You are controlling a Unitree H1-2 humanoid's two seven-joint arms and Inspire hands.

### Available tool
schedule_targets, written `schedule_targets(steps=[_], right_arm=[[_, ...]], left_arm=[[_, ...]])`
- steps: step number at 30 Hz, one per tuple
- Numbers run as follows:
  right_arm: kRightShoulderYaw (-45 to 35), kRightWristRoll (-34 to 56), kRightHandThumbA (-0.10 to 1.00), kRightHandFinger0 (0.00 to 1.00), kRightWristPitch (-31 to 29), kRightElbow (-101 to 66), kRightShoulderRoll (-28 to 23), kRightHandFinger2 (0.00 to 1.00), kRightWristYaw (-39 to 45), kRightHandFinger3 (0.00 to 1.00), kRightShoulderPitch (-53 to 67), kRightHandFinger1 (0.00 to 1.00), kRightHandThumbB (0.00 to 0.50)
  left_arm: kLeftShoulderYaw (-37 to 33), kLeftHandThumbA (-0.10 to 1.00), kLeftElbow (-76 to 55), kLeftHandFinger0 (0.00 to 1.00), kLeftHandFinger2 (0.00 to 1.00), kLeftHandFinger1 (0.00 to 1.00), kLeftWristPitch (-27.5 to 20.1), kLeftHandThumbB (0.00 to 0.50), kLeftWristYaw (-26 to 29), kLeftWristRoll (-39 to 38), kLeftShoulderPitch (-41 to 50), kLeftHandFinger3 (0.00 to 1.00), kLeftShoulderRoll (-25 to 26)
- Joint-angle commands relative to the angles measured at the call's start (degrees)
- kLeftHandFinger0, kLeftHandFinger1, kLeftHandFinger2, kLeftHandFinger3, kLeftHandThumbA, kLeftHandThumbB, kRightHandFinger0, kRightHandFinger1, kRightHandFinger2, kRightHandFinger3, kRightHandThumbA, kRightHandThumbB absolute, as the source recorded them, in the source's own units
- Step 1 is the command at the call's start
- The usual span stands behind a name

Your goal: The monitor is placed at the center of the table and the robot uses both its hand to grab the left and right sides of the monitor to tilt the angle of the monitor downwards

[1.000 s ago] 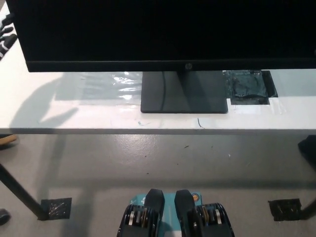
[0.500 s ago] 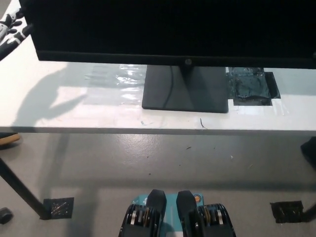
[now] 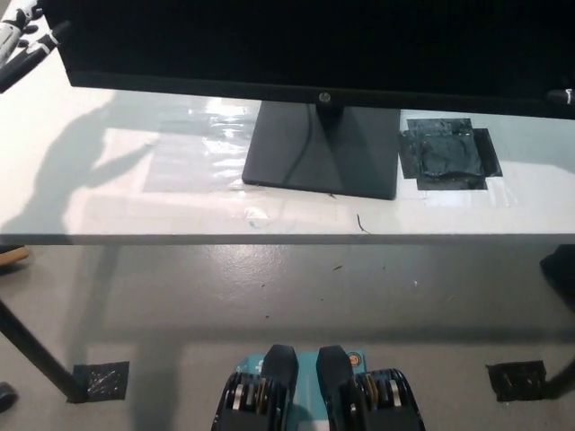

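Observation:
The black monitor (image 3: 305, 40) fills the top of the head view, its lower bezel slanting down toward the right. Its flat black base (image 3: 319, 148) stands on the white table (image 3: 180, 215), slightly skewed. My white left hand (image 3: 22, 40) sits at the top left corner against the monitor's left edge, mostly cut off by the frame. Only a small sliver of my right hand (image 3: 562, 94) shows at the monitor's lower right corner. The grip of either hand is hidden.
A patch of black tape (image 3: 449, 153) lies on the table right of the base, and clear shiny film (image 3: 202, 148) lies left of it. The table's front edge runs across the middle, with grey floor below. A dark shape (image 3: 561, 278) sits at the right edge.
The monitor's lower bezel has risen in the picture and now slants. The base has slid a little left and twisted against the tape patch. The left hand stayed at the monitor's left edge.

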Motion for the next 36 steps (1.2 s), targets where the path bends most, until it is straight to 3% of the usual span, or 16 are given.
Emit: schedule_targets(steps=[1, 3, 7, 11, 14, 15, 17, 20, 23, 25, 28, 36], right_arm=[[2.1, -3.3, 0.91, 1.0, -0.5, -0.7, 4.7, 1.0, -2.9, 1.0, -8.3, 1.0, 0.472], [1.9, -3.0, 0.89, 1.0, -0.2, -0.3, 5.0, 1.0, -3.1, 1.0, -8.7, 1.0, 0.455], [1.3, -2.4, 0.87, 1.0, -1.1, 0.7, 5.5, 1.0, -2.9, 1.0, -9.5, 1.0, 0.457], [2.3, -4.0, 0.91, 1.0, 0.5, 1.9, 6.1, 1.0, -4.4, 1.0, -10.3, 1.0, 0.5], [2.9, -4.9, 0.87, 1.0, 0.7, 3.2, 6.7, 1.0, -6.2, 1.0, -10.3, 1.0, 0.492], [4.6, -7.0, 0.86, 1.0, 1.4, 3.6, 7.3, 1.0, -8.8, 1.0, -10.3, 1.0, 0.486], [6.3, -8.5, 0.86, 1.0, 2.7, 4.0, 7.9, 1.0, -11.2, 1.0, -10.4, 1.0, 0.496], [9.7, -11.5, 0.75, 1.0, 3.4, 4.4, 9.9, 1.0, -18.2, 1.0, -10.3, 1.0, 0.457], [14.3, -15.4, 0.73, 1.0, 3.1, 4.8, 11.3, 1.0, -25.0, 1.0, -10.4, 1.0, 0.497], [16.6, -16.9, 0.75, 1.0, 3.7, 4.8, 11.6, 1.0, -27.6, 1.0, -10.4, 1.0, 0.494], [19.9, -18.7, 0.66, 1.0, 3.4, 4.7, 11.6, 1.0, -33.3, 1.0, -10.1, 1.0, 0.5], [29.9, -24.3, 0.71, 1.0, 7.5, 5.4, 10.9, 1.0, -46.0, 1.0, -9.6, 1.0, 0.5]], left_arm=[[-4.8, 0.96, 2.3, 1.0, 1.0, 1.0, -2.7, 0.476, -3.8, 3.9, -1.0, 1.0, -6.4], [-5.2, 0.97, 3.0, 1.0, 1.0, 1.0, -2.7, 0.499, -3.6, 3.9, -1.3, 1.0, -6.6], [-6.0, 0.98, 4.0, 1.0, 1.0, 1.0, -3.6, 0.5, -3.3, 3.8, -1.8, 1.0, -6.3], [-6.4, 0.99, 5.2, 1.0, 1.0, 1.0, -4.5, 0.5, -2.8, 3.8, -2.3, 1.0, -6.0], [-6.7, 0.95, 6.5, 1.0, 1.0, 1.0, -4.6, 0.465, -2.6, 4.0, -3.2, 1.0, -6.4], [-7.0, 0.96, 8.8, 1.0, 1.0, 1.0, -5.5, 0.491, -1.9, 4.6, -4.3, 1.0, -7.0], [-8.7, 0.98, 11.1, 1.0, 1.0, 1.0, -6.2, 0.485, -0.3, 7.0, -5.6, 1.0, -7.4], [-15.0, 0.97, 14.9, 1.0, 1.0, 1.0, -8.1, 0.464, 7.4, 14.7, -8.0, 1.0, -7.7], [-21.8, 0.91, 19.5, 1.0, 1.0, 1.0, -8.6, 0.44, 13.7, 21.0, -10.8, 1.0, -8.1], [-23.7, 0.9, 21.1, 1.0, 1.0, 1.0, -9.6, 0.436, 15.2, 21.8, -11.6, 1.0, -8.2], [-27.4, 0.94, 22.5, 1.0, 1.0, 1.0, -8.1, 0.43, 16.9, 23.9, -13.2, 1.0, -8.6], [-30.3, 0.95, 24.0, 1.0, 1.0, 1.0, -7.9, 0.395, 19.5, 24.3, -13.9, 1.0, -8.4]])
